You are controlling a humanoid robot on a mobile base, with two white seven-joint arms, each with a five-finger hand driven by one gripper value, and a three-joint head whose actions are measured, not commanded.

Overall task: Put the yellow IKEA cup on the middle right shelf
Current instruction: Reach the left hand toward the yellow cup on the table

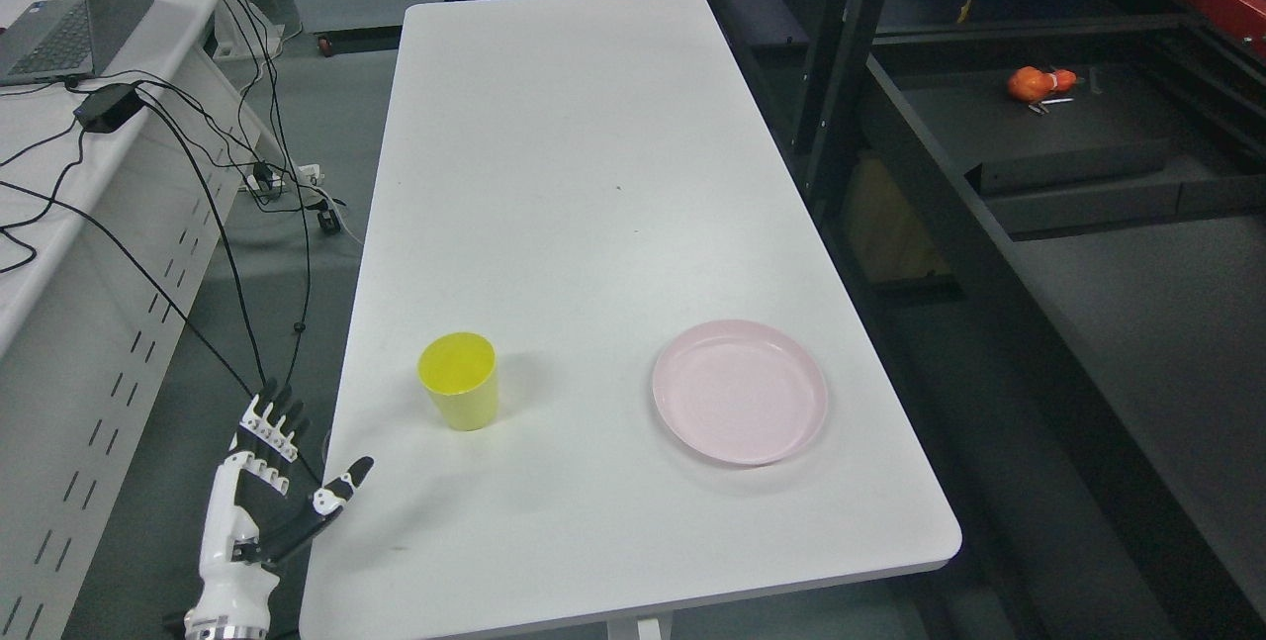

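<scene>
The yellow cup stood upright on the white table, left of a pink plate. The left hand hovered off the table's corner, fingers spread, empty.

On the white table there is one yellow cup and one pink plate. One robot hand shows. One orange thing, maybe a toy, sits on the dark shelf.

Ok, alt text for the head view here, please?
A yellow cup stands upright on a white table, apart from a pink plate to its right. The robot's left hand, fingers spread and empty, hovers off the table's near-left corner; dark shelves stand right.
</scene>
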